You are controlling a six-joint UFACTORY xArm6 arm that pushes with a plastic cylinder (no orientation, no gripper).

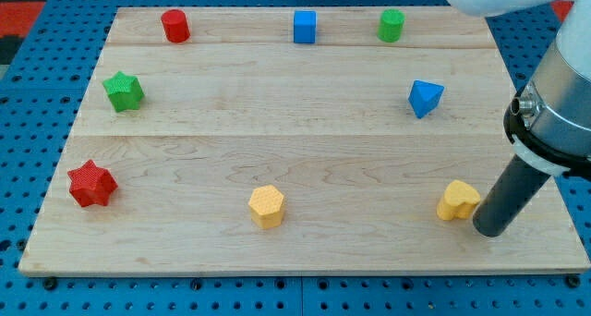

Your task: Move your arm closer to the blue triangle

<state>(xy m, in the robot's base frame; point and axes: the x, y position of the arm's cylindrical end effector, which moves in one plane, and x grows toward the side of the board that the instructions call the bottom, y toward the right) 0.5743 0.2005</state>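
Camera view shows a pale wooden board (pixel 305 140) with visible grain and plank seams, lying on a blue perforated surface (pixel 37 122). Taking the blue triangle (pixel 425 97) as landmark: my tip (pixel 489 231), the end of a smooth dark rod with no jaws to open or close, sits well below it toward the view's bottom right, touching or just beside the yellow heart (pixel 458 201). Left of the triangle, along the top, stand a green cylinder (pixel 391 26), blue cube (pixel 305 27) and red cylinder (pixel 175 26). Far left lie a green star (pixel 123 91) and red star (pixel 91 184); a yellow hexagon (pixel 266 206) lies below-left.
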